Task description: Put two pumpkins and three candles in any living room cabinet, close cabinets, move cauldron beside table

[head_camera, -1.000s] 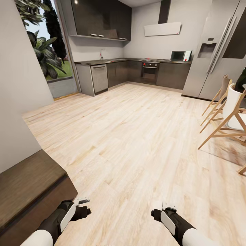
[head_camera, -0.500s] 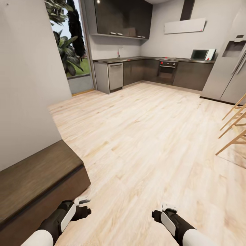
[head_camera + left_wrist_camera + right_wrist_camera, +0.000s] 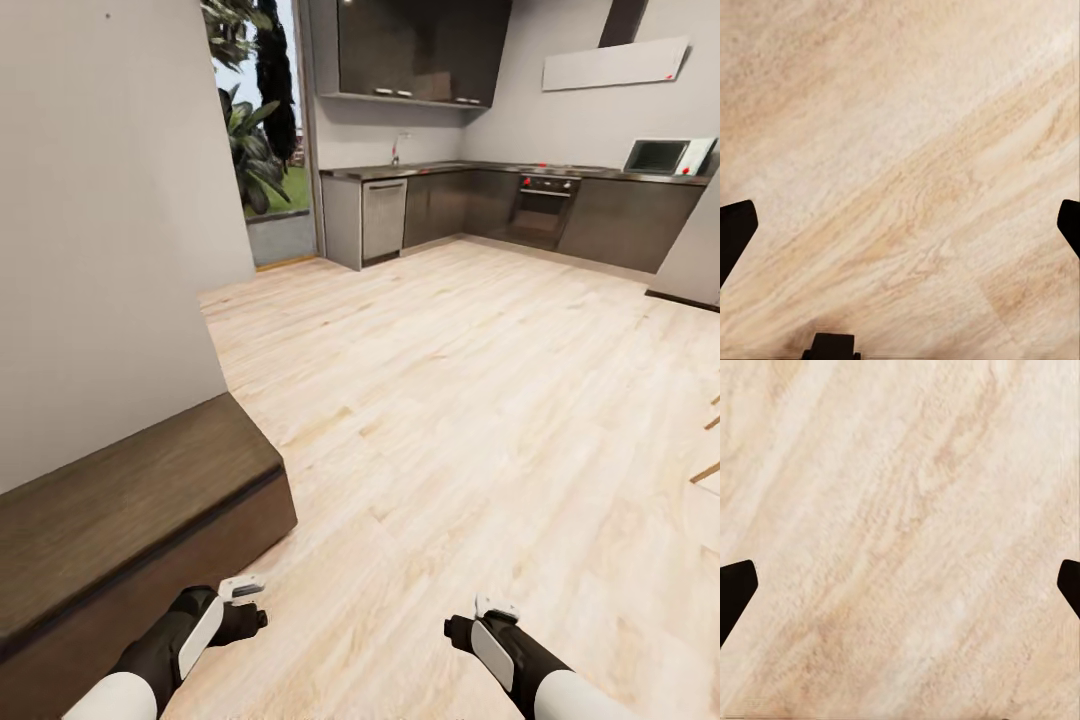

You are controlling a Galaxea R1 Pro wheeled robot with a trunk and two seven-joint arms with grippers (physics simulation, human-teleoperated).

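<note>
Hanging low over the plank floor (image 3: pixel 450 400): left tool (image 3: pixel 900 217) and right tool (image 3: pixel 900 585), both spread wide, gripping nothing; cabinet (image 3: pixel 120 520) sitting closed beside left arm. Kitchen cupboards (image 3: pixel 600 205) showing far ahead.

Pale wood plank floor (image 3: pixel 450 400) spreads across the centre of the frame. A grey wall (image 3: pixel 100 220) fills the upper left. A doorway beside it opens on green plants (image 3: pixel 255 150). Along the top, dark kitchen cupboards (image 3: pixel 420 45) hang over a counter with a steel dishwasher (image 3: pixel 384 220), a built-in oven (image 3: pixel 540 210) and a microwave (image 3: pixel 660 157) at upper right.
</note>
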